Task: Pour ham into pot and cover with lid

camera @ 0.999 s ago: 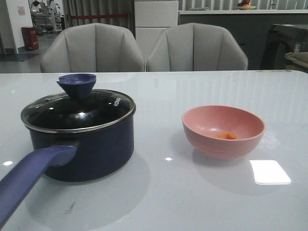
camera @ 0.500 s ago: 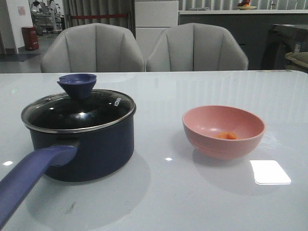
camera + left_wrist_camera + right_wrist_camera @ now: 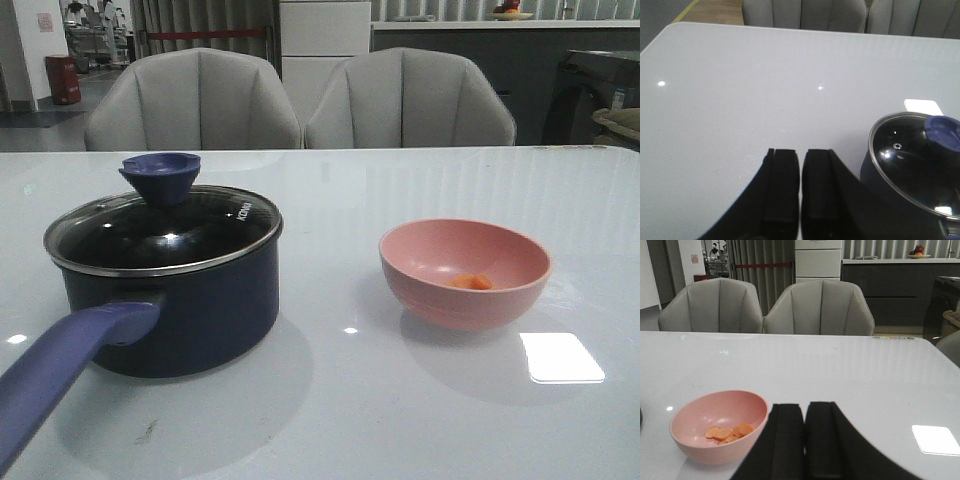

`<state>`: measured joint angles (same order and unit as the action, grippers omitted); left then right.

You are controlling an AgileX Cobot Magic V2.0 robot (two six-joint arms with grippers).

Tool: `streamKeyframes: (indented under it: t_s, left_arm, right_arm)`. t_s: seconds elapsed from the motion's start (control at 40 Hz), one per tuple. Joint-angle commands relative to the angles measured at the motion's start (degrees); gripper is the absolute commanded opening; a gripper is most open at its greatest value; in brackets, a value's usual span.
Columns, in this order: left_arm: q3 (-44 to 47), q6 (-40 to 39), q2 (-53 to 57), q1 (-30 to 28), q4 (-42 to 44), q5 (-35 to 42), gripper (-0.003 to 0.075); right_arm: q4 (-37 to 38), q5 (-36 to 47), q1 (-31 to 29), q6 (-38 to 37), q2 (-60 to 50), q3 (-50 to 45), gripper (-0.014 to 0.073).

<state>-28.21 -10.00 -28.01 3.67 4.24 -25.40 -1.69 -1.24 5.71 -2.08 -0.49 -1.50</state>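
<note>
The navy pot [image 3: 190,310] stands at the left of the table, its purple-blue handle [image 3: 60,375] pointing toward the front. The glass lid [image 3: 165,232] with its purple-blue knob [image 3: 160,177] sits on the pot. Several orange-pink ham slices [image 3: 471,282] lie in a pink bowl [image 3: 465,273] at the right. Neither gripper shows in the front view. In the left wrist view my left gripper [image 3: 800,156] is shut and empty, beside the pot [image 3: 915,172]. In the right wrist view my right gripper [image 3: 805,407] is shut and empty, beside the bowl [image 3: 720,425] with ham [image 3: 729,432].
Two grey chairs [image 3: 300,100] stand behind the table's far edge. A bright light reflection [image 3: 561,357] lies on the glossy white table [image 3: 350,420] in front of the bowl.
</note>
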Motion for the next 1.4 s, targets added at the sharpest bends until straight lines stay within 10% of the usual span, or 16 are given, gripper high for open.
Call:
streamKeyframes:
  t_s: [0.0, 0.225, 0.674, 1.374]
  left_arm:
    - [-2.6, -0.4, -1.6, -0.1, 1.9, 2.7, 0.0296]
    - [-3.3, -0.4, -2.7, -0.1, 4.6, 1.5, 0.0616]
    - [-18.7, 0.2, -17.3, 2.2, -4.2, -14.4, 0.0616]
    - [-48.2, -7.8, -55.0, 22.6, -4.2, -25.9, 0.0587]
  right_arm:
    - [0.1, 5.1, -0.3, 0.1, -1.1, -0.6, 0.0143]
    - [0.1, 5.1, -0.3, 0.1, -1.1, -0.6, 0.0143]
    - [0.1, 5.1, -0.3, 0.1, -1.1, -0.6, 0.0143]
    - [0.1, 5.1, -0.3, 0.1, -1.1, -0.6, 0.0143]
